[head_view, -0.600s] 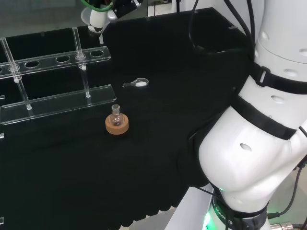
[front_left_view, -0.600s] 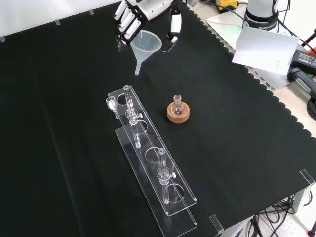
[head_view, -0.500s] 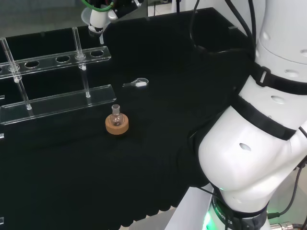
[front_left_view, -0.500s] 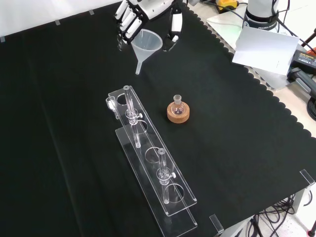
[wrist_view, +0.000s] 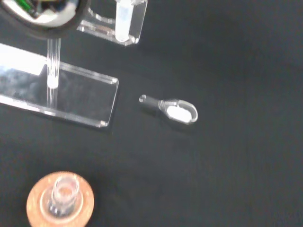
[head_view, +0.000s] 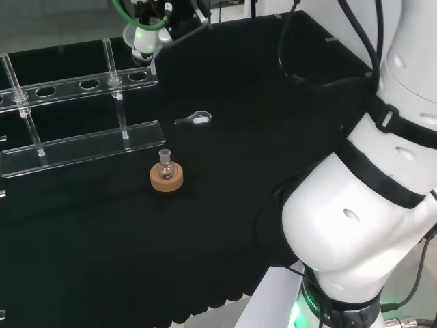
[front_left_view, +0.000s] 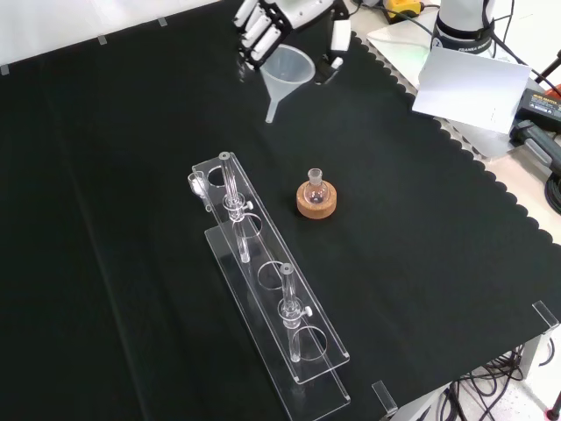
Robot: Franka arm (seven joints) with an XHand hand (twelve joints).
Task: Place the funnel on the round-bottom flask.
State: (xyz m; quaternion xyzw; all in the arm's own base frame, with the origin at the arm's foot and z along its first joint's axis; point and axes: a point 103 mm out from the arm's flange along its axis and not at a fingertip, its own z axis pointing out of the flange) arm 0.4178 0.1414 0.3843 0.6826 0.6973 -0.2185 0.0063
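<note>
I hold the funnel (front_left_view: 287, 72) in my hand (front_left_view: 282, 17), fingers curled round its rim, spout down. Since a moment ago it has shifted rightward in the front view, closing on the flask (front_left_view: 316, 186), which sits on its cork ring (front_left_view: 316, 201) at about five o'clock from the funnel. The wrist view adds a small scoop (wrist_view: 175, 110) with white powder lying clear of the flask.

A black cloth (front_left_view: 131, 263) covers the counter, its right edge cut in scallops in the front view. Past the right edge lies a pale surface with a white sheet (front_left_view: 469, 88), a yellow object (front_left_view: 403, 9) and black cables (front_left_view: 552, 189) — more cables (front_left_view: 473, 390) hang below the cloth's corner.
</note>
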